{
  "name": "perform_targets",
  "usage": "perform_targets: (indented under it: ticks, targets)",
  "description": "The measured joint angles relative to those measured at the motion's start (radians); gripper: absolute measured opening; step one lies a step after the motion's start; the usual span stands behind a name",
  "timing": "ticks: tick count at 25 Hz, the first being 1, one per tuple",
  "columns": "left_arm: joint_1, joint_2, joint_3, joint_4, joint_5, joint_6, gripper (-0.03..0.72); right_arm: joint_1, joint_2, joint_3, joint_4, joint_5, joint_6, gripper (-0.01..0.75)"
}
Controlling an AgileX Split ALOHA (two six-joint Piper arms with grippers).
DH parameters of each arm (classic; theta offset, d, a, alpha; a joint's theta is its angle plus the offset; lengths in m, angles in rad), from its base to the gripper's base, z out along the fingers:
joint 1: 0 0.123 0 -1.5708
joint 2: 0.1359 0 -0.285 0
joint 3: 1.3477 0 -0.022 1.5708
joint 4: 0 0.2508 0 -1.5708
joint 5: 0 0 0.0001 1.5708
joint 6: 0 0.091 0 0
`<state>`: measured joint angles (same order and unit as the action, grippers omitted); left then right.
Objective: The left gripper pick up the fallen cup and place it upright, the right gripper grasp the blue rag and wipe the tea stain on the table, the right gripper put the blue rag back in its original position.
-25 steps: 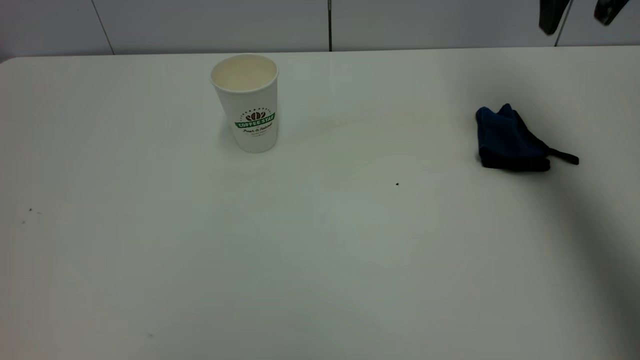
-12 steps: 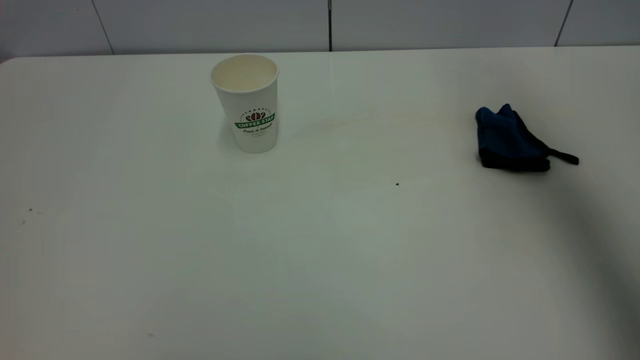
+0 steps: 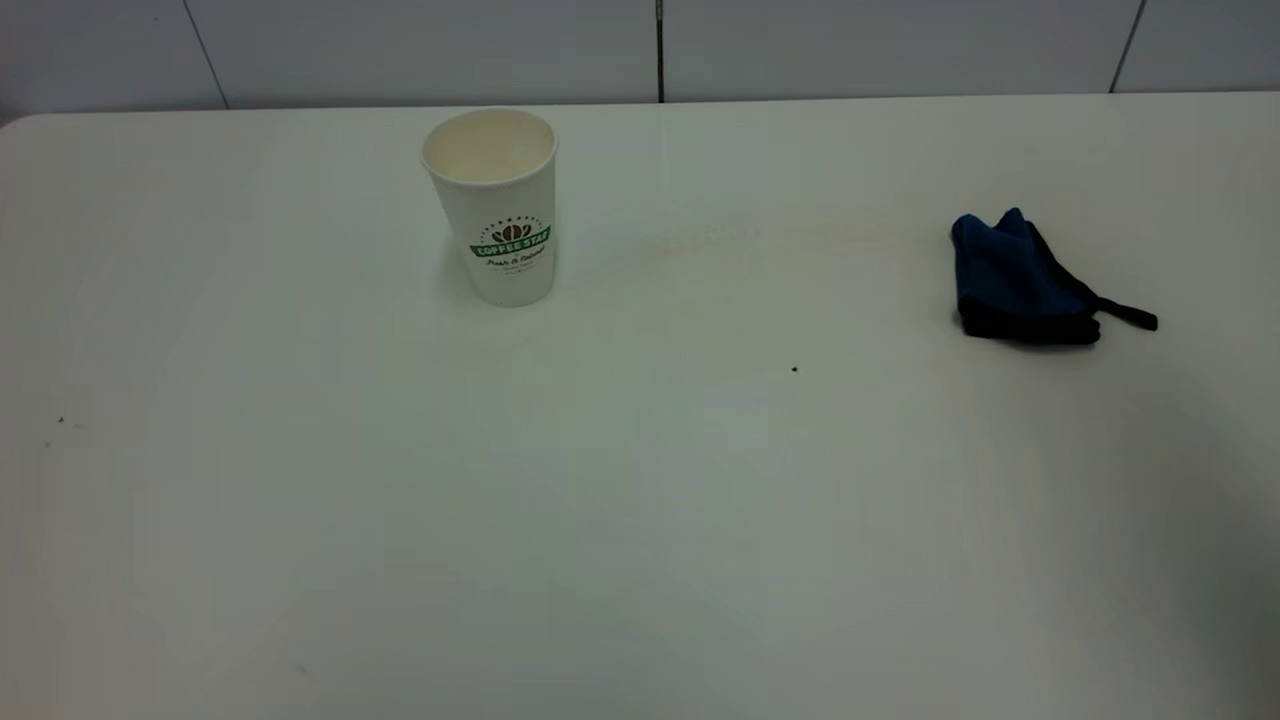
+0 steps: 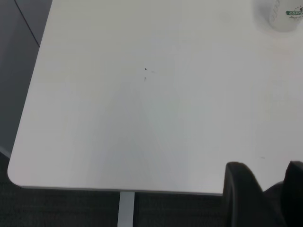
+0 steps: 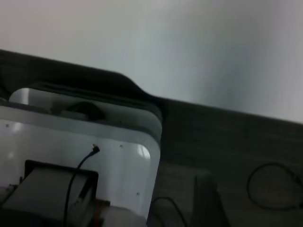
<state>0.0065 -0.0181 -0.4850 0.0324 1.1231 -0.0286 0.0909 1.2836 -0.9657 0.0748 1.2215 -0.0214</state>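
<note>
The cup stands upright at the back left of the table, logo facing the camera; its base also shows in the left wrist view. The blue rag lies crumpled at the right, its black strap tail pointing right. The tea stain shows only as a faint pale-brown streak between cup and rag. Neither gripper is in the exterior view. My left gripper hangs open and empty over the table's near left corner, far from the cup. In the right wrist view only one dim dark finger shows, over the floor beyond the table's edge.
A tiny black speck lies mid-table and a few small specks sit at the left. A grey panelled wall runs behind the table. The right wrist view shows a white equipment housing and floor cables.
The right arm's dark parts at the top right corner of the exterior view have left the picture. Its shadow on the table's right side has shrunk. Cup and rag have not moved.
</note>
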Motion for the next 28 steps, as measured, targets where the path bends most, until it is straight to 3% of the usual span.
perform_targets:
  ticks: [7, 14, 18, 28]
  targets:
    - [0.000, 0.000, 0.000, 0.000, 0.000, 0.000, 0.238, 0.000, -0.348, 0.262, -0.035, 0.001, 0.021, 0.522]
    - [0.000, 0.000, 0.000, 0.000, 0.000, 0.000, 0.238, 0.000, -0.795, 0.341, -0.083, 0.015, 0.028, 0.522]
    - [0.000, 0.000, 0.000, 0.000, 0.000, 0.000, 0.238, -0.014, -0.981, 0.398, -0.086, -0.046, 0.029, 0.522]
    - [0.000, 0.000, 0.000, 0.000, 0.000, 0.000, 0.238, -0.045, -1.231, 0.497, -0.075, -0.101, 0.030, 0.554]
